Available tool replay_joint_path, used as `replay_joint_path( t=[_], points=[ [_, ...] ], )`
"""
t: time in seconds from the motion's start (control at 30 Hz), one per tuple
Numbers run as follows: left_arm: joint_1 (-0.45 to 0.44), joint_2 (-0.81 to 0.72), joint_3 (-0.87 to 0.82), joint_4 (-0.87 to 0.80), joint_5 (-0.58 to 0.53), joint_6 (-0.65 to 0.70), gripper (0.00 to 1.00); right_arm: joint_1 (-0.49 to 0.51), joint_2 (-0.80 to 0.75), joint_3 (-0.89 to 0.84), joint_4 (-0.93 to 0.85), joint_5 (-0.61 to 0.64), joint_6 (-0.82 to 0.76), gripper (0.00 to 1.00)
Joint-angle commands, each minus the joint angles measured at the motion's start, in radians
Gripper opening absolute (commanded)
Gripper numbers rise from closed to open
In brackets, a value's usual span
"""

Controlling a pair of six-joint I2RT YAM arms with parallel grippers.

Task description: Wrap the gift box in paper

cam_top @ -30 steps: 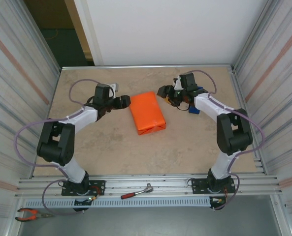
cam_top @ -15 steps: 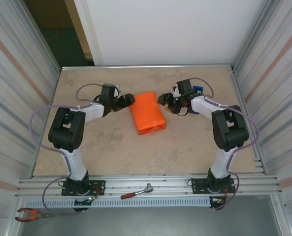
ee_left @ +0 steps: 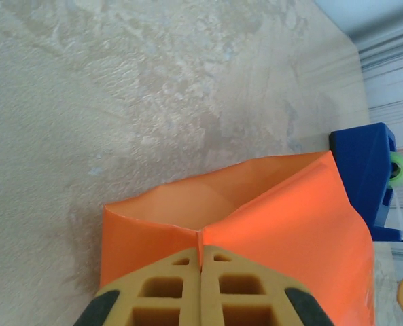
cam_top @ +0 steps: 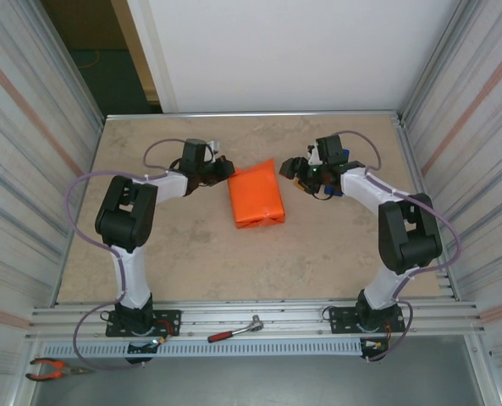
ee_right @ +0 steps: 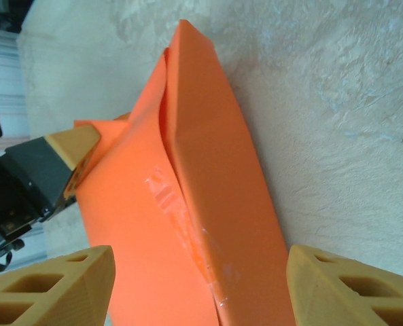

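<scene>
Found the left end effector [cam_top: 221,167] clamped tight on a pinched-up flap of the paper [ee_left: 283,204] at the parcel's far-left corner, pads [ee_left: 153,299] meeting on the crease. Logged the gift box [cam_top: 256,193] mid-surface [cam_top: 191,254], between both arms, skinned in orange, with the far end open and gaping (hollow plain from the left wrist). Spotted clear tape [ee_right: 211,268] along the top seam. Placed the right end effector [cam_top: 293,167] just beside the box's far-right corner, jaws spread wide, gripping nothing, straddling the parcel in its own camera. Noted the blue tape dispenser [cam_top: 332,189] just beyond. Judged the step in hand as closing the far end. To do it well: hold the pinch firm, draw the flap taut and low across the opening, brace the box from the right before pulling, press the crease sharp, and watch for tearing at the corner or dragging the box askew.
</scene>
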Motion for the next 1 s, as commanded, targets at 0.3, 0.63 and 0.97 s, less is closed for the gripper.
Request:
replay_joint_path(
  t=[0.3, 0.63, 0.97],
  points=[
    [-0.134, -0.384, -0.251, 0.323, -0.066, 0.239, 0.00, -0.031, -0.258, -0.138, 0.043, 0.013, -0.038, 0.81],
    [-0.174, -0.504, -0.575, 0.601, -0.050, 0.289, 0.00, 0.049, -0.448, -0.233, 0.032, 0.135, -0.026, 0.89],
    [-0.231, -0.591, -0.687, 0.625, -0.094, 0.313, 0.00, 0.189, -0.454, -0.196, -0.036, 0.290, -0.060, 0.94]
  ],
)
